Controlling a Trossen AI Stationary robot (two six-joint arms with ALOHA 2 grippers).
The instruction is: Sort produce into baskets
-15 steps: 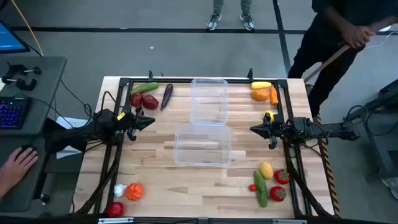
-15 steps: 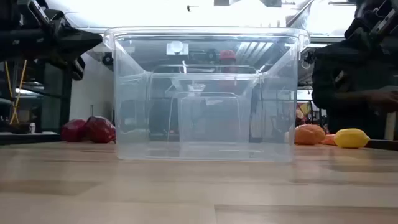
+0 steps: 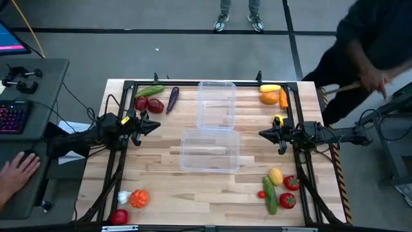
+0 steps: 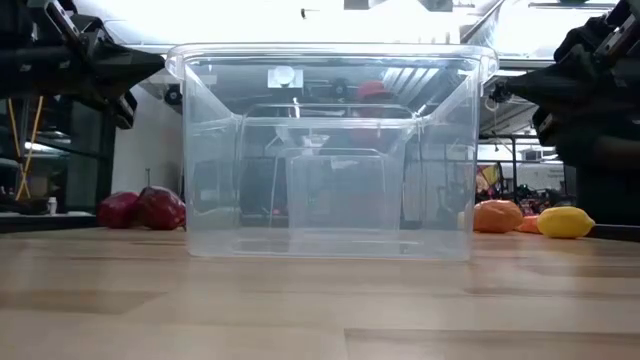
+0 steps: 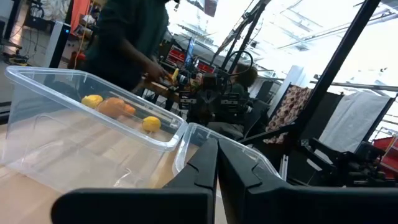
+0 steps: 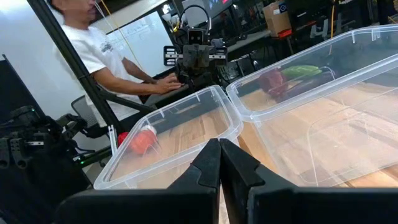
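Grippers wait with fingers pressed together and nothing in them: the left gripper (image 3: pixel 156 124) and the right gripper (image 3: pixel 262 133) sit either side of two empty baskets (image 3: pixel 210 150). Produce (image 3: pixel 154 98) lies at the table's corners. A good start is probably to open wide, then reach down over one piece.

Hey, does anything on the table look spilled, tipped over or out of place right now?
Nothing stands out. Both clear tubs sit upright and empty mid-table, and the produce lies in four tidy corner groups, such as the eggplant and lemon. Both claws hover shut.
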